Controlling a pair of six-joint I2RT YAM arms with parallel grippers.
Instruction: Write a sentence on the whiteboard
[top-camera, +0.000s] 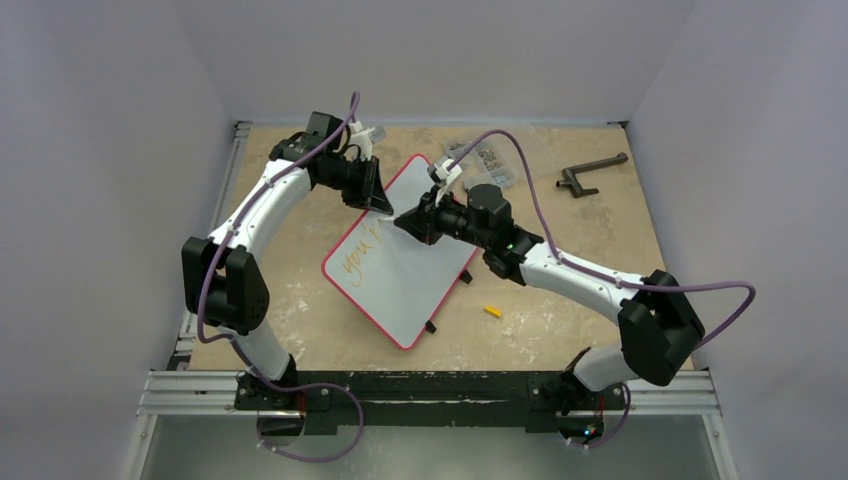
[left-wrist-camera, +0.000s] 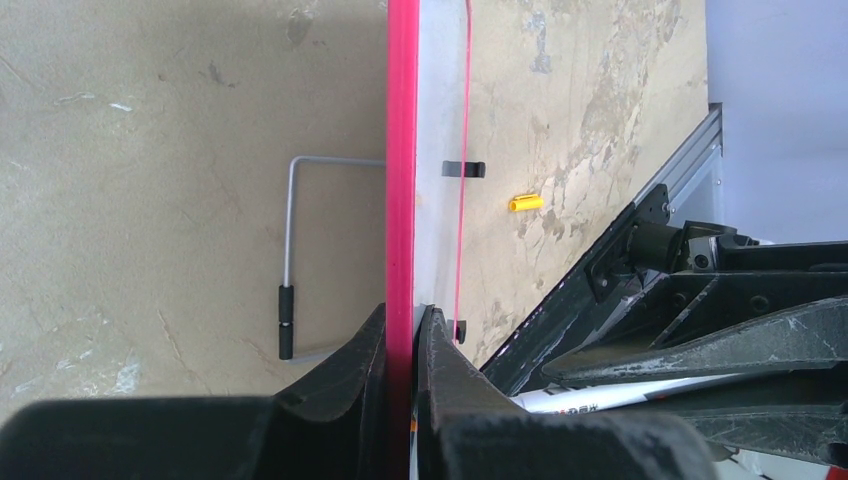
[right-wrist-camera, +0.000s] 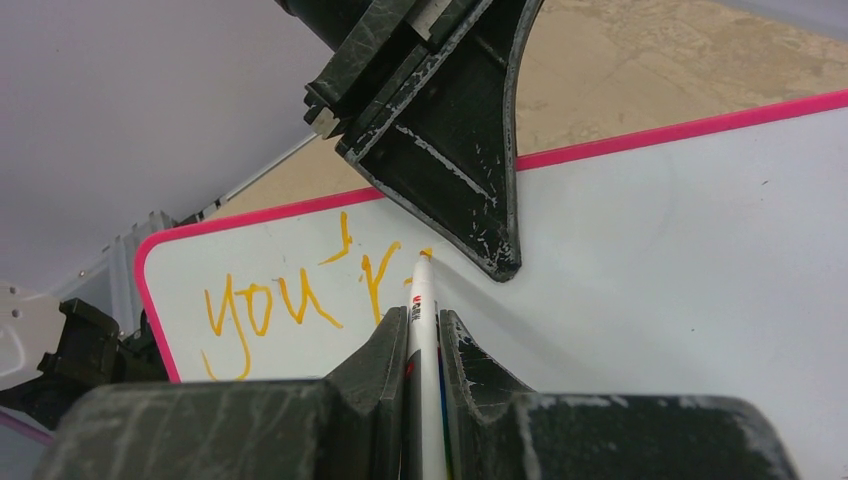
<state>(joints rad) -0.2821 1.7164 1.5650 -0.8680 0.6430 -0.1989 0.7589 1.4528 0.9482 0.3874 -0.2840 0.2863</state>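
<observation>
The whiteboard (top-camera: 410, 275), white with a thin red rim, lies slanted in the middle of the table. Orange-yellow writing (top-camera: 362, 252) on it reads "you'r" in the right wrist view (right-wrist-camera: 290, 300). My left gripper (top-camera: 378, 205) is shut on the board's far rim (left-wrist-camera: 402, 200), one finger on each side. My right gripper (top-camera: 408, 222) is shut on a white marker (right-wrist-camera: 421, 320), whose orange tip touches the board just right of the "r", close beside the left gripper's fingers (right-wrist-camera: 450, 150).
A yellow marker cap (top-camera: 492, 311) lies on the table right of the board. A clear plastic parts box (top-camera: 490, 160) and a dark metal handle tool (top-camera: 590, 175) sit at the back right. A grey wire stand (left-wrist-camera: 290, 250) shows under the board.
</observation>
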